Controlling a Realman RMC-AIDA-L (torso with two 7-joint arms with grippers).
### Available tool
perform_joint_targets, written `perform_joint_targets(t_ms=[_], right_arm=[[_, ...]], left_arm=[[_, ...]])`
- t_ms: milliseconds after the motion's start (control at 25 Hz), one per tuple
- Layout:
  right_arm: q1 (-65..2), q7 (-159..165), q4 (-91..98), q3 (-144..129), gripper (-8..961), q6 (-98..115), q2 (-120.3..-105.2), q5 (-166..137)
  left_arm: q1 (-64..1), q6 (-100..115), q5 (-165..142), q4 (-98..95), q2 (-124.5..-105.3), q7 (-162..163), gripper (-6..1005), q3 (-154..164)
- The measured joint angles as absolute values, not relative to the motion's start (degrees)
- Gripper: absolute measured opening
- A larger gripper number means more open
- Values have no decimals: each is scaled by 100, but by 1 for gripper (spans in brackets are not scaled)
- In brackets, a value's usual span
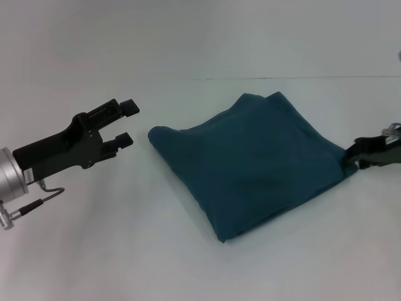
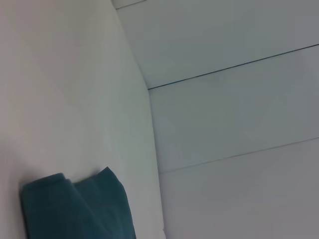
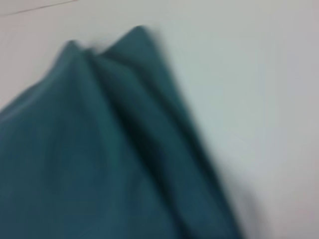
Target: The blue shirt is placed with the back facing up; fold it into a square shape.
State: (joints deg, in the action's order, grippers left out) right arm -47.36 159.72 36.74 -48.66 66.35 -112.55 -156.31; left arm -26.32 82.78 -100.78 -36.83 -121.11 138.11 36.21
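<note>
The blue shirt (image 1: 250, 157) lies folded into a rough diamond on the white table, plain side up. Its right corner is pulled to a point at my right gripper (image 1: 352, 155), which is opening at that corner at the right edge of the head view. My left gripper (image 1: 128, 123) hovers left of the shirt's left corner, open with nothing between its fingers and a short gap from the cloth. In the left wrist view one end of the shirt (image 2: 75, 209) shows. Folds of the shirt (image 3: 99, 149) fill the right wrist view.
The white table (image 1: 125, 251) stretches around the shirt, with bare surface in front and to the left. A thin seam line (image 1: 301, 78) runs across the far side of the table behind the shirt.
</note>
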Motion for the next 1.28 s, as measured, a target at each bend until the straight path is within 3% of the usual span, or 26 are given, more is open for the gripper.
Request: perform_joint_targets(t_ms=[240,320,480,680,960,1280], right_arm=[[-4493,15871,4335,-4496,369,7177,-11150,-15266],[-4393,15602,4492,-4283,369,7584,-11082,-14780],[-4325,15150,4385,-3921,370,8379,-10788,-13904],[-4257,14962,4274,-3841,371,8758,-10555,-13343],[-4223,14848,4241,-3798,562,8777,-10541,-13209],[-4215,14781,4236,-3713,562,8767,-10582,-13201]], left_arm=[[-2655,8349,-10101,-3682,-12104,13856,930,3715],[-2666,8489,-10254,-3686,-12097,14034,930,3843],[-2696,8804,-10690,-3735,-12121,14563,930,4201],[-2720,8698,-10944,-3719,-12314,15072,930,4791],[-2917,8098,-10940,-3302,-12415,15424,930,5580],[-3171,7512,-10954,-2866,-12424,15460,929,5711]])
